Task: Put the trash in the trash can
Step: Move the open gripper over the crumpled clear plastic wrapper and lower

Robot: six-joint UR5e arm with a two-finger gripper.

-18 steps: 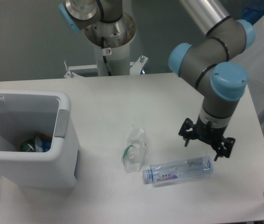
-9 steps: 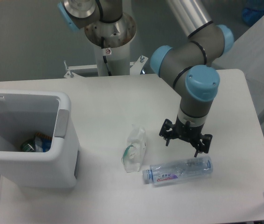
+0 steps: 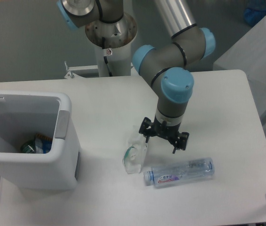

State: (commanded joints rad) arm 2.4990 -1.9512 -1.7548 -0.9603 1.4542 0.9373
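Readable text: none.
Water bottle (image 3: 179,172) label showed blue-red print, too small to read; robot base (image 3: 110,29) sticker was illegible too.

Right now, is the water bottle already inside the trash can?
No, the water bottle lies on its side on the table, well to the right of the trash can.

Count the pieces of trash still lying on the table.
2: the crumpled wrapper beside the end effector, and the water bottle lying right of it. Some items already sit inside the trash can.
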